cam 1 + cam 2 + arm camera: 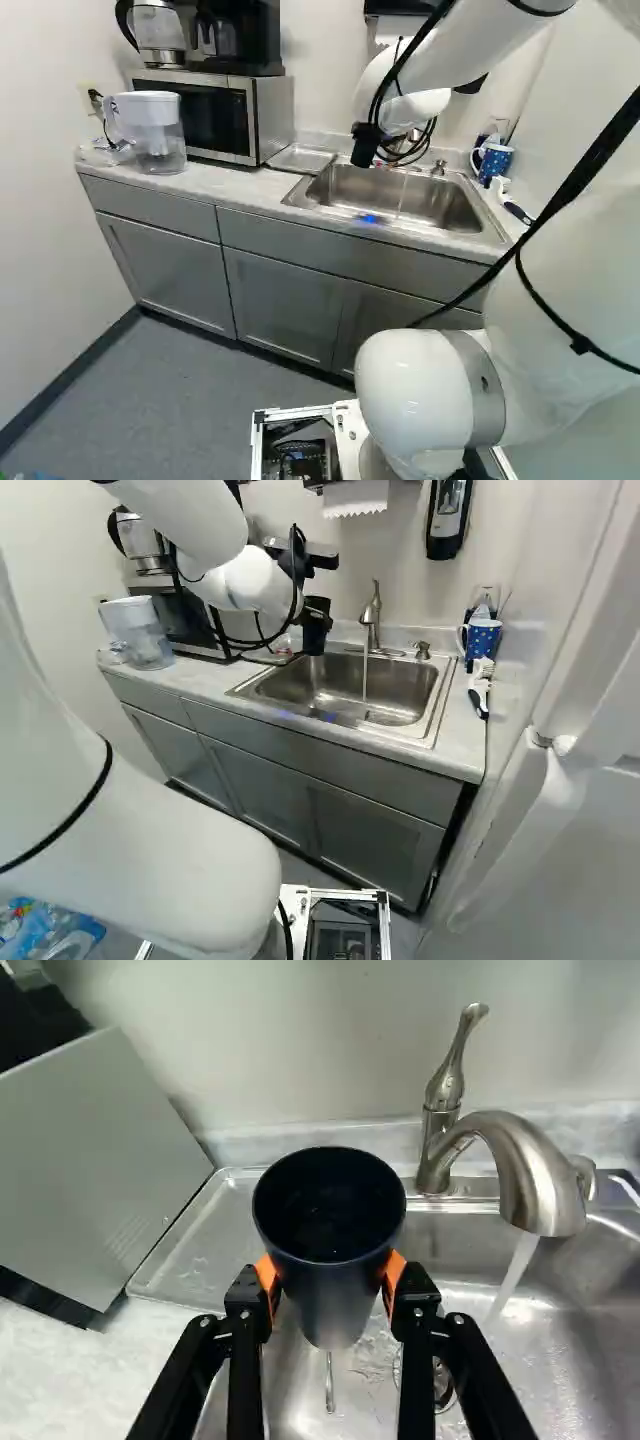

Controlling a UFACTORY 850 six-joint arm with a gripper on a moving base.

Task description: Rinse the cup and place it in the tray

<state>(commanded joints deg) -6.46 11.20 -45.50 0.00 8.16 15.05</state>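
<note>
Gripper clamping dark cup from both sides above sink at far left, water running to right. Rinsing probably coming next: wanting mouth centring under flow, rim clearing tap.

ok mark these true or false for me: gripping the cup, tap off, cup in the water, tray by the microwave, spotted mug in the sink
1. The end effector is gripping the dark cup. True.
2. The faucet is off. False: water is running from the faucet.
3. The cup is directly under the stream. False: it is held to one side of the water.
4. The tray lies between the microwave and the sink. True.
5. The spotted mug is in the sink. False: the mug is beside the sink, at the right of the right base view.
</note>
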